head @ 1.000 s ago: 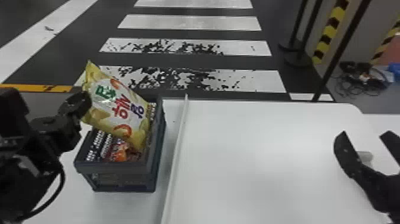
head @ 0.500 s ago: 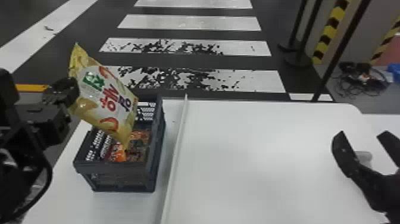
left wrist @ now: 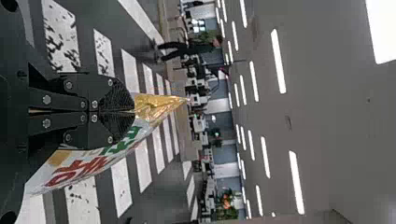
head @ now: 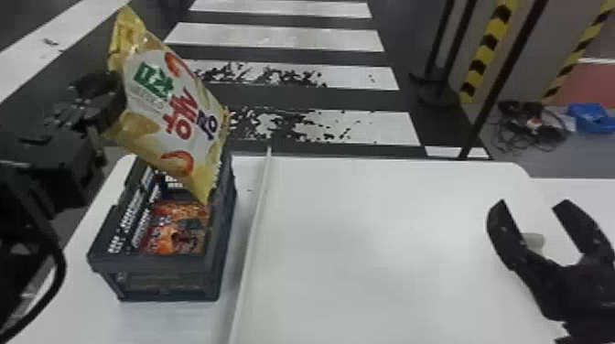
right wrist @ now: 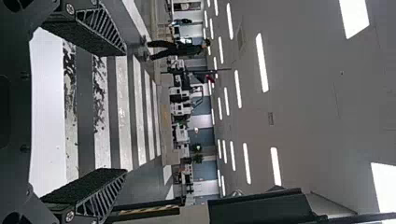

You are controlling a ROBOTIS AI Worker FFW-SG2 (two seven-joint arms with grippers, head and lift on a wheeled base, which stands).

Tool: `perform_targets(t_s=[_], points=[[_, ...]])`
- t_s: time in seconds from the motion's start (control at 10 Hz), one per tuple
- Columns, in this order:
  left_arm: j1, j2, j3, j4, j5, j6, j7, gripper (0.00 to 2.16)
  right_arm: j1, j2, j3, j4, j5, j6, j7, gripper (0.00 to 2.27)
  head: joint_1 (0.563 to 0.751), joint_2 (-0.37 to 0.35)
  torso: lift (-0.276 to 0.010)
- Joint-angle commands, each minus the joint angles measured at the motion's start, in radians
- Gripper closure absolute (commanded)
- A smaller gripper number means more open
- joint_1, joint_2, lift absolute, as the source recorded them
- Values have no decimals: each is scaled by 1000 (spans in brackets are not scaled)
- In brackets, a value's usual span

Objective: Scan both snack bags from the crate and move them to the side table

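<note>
In the head view my left gripper [head: 114, 98] is shut on the left edge of a yellow and white snack bag [head: 171, 105], held tilted above the dark crate [head: 164, 274]. An orange-red snack bag [head: 176, 228] lies inside that crate. The left wrist view has my left gripper [left wrist: 133, 112] closed on the yellow bag [left wrist: 156, 106], its printed face running off to one side. At the right of the table, my right gripper [head: 531, 206] stands open with nothing held; the right wrist view has the right gripper [right wrist: 123, 112] with its fingers wide apart.
A thin pale strip [head: 254, 228] runs along the white table [head: 389, 256] just right of the crate. A small whitish object [head: 534, 241] lies behind the right fingers. Beyond stand black posts [head: 503, 82], with cables [head: 531, 128] on the floor.
My left gripper and the yellow bag first shifted left and up, then rose further, uncovering more of the crate's inside. The right gripper has barely moved.
</note>
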Motion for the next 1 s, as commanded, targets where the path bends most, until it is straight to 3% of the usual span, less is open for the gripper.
perform_targets(t_s=[0.0, 0.2, 0.3, 0.6, 0.9], points=[[-31, -1, -90, -23, -19, 0, -12, 1710, -12, 1, -7, 2, 0, 1, -9, 107, 666, -81, -95], [-52, -57, -134, 35, 41, -27, -38, 1710, -20, -2, -18, 7, 0, -5, -11, 107, 649, -156, -95], [-63, -70, -146, 95, 71, -55, -60, 1710, -18, -5, -27, 12, 5, -20, -12, 107, 648, -171, -95], [-103, -122, -140, 265, 196, -119, -225, 1710, -10, -13, -52, 22, -2, -63, -15, 103, 657, -244, -95], [-149, -178, -129, 420, 280, -92, -380, 1710, -15, -28, -46, 39, -8, -82, -15, 103, 672, -278, -95]])
